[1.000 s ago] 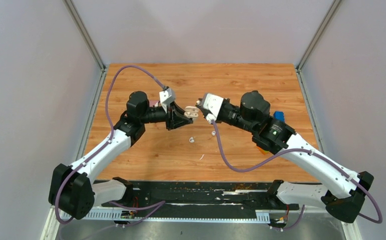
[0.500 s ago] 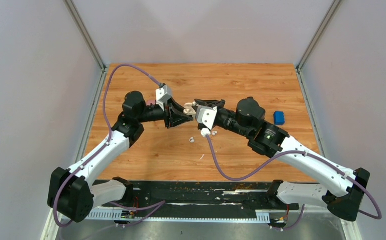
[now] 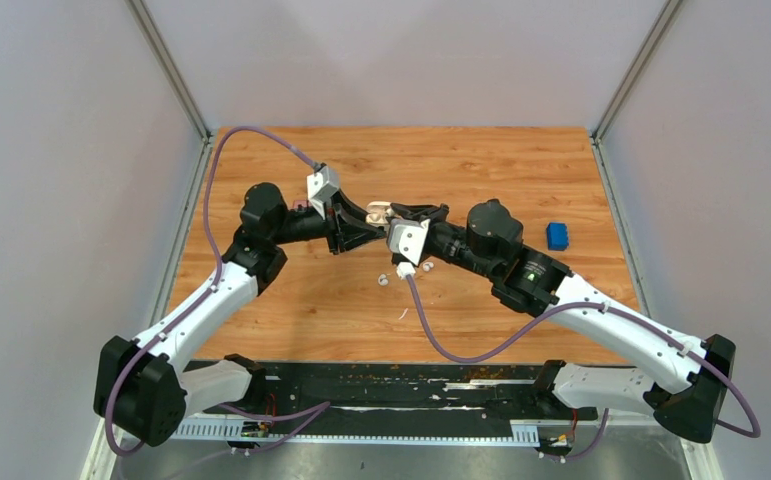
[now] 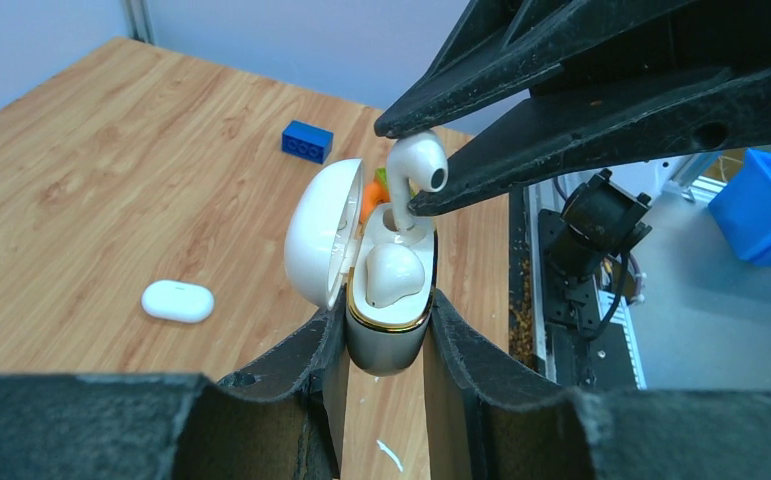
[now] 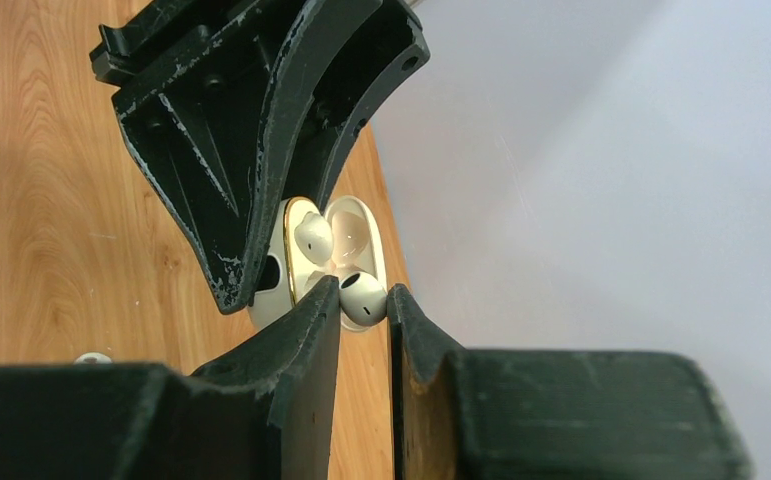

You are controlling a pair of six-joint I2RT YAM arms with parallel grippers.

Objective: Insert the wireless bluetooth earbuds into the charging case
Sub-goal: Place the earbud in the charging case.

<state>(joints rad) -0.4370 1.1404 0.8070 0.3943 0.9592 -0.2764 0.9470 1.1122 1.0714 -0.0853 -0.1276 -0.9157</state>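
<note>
Pinching earbud, right hand at case

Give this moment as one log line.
left claw: shut on charging case, lid open; right claw: shut on earbud, stem in slot; second earbud: seated

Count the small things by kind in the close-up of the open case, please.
White earbuds: 2
White charging case: 1
White oval piece on the table: 1
Blue block: 1
White sliver: 1
Orange thing, mostly hidden: 1
Total: 7
</note>
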